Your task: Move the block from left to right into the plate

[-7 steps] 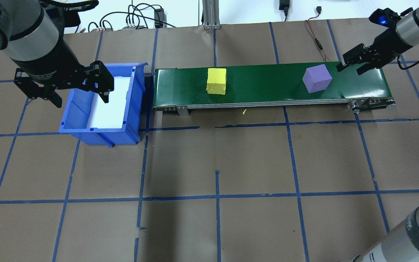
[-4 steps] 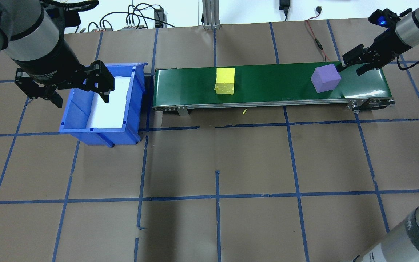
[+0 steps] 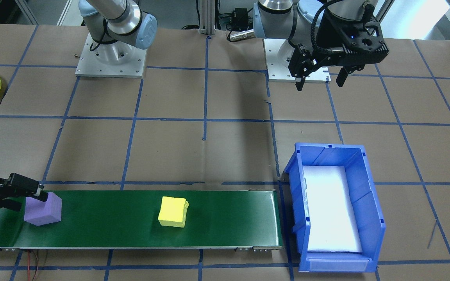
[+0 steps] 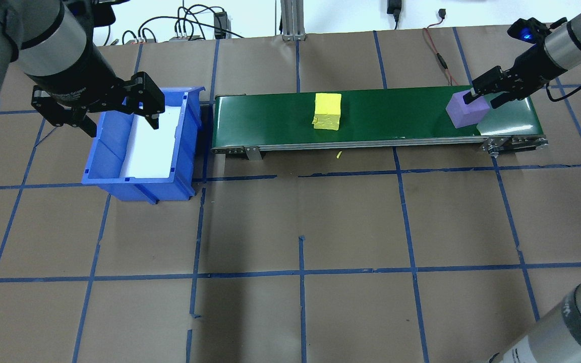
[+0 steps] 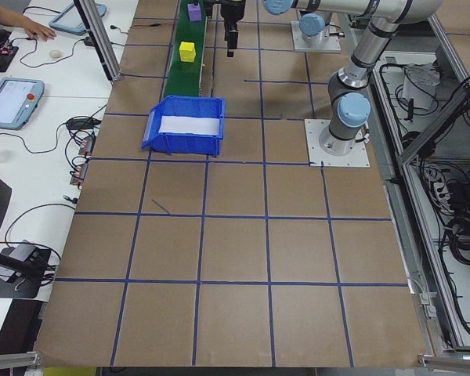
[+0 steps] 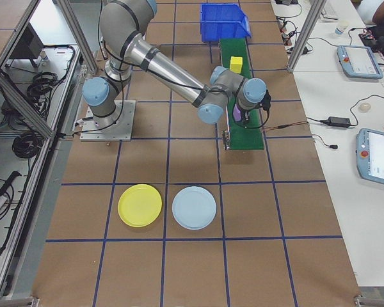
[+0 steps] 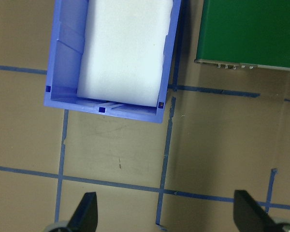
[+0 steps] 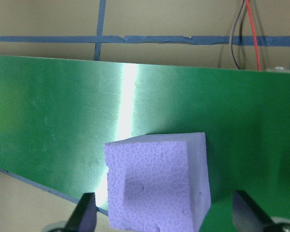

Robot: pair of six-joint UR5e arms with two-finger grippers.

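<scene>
The right gripper [image 8: 164, 212], fingers spread, straddles the purple foam cube [image 8: 157, 183] at 3 o'clock on the green conveyor belt [image 4: 371, 118] for carrying to the yellow round plastic plate [image 6: 139, 205], while the left gripper [image 4: 101, 108] waits spread at 9 o'clock

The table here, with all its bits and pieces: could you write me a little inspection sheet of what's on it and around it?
Surface: brown table gridded with blue tape; green conveyor belt at the far side.
Job's things: purple block near the belt's right end; yellow block mid-belt; yellow plate bare, on the table.
Clutter: blue bin with white liner; pale blue plate beside the yellow one.
Claws: right claw open, astride the purple block's top; left claw open, empty, above bare table beside the bin.
Cables: red wire near the belt's right end; black leads beyond the table.
Surroundings: operator desks with tablets; a person's hand.
</scene>
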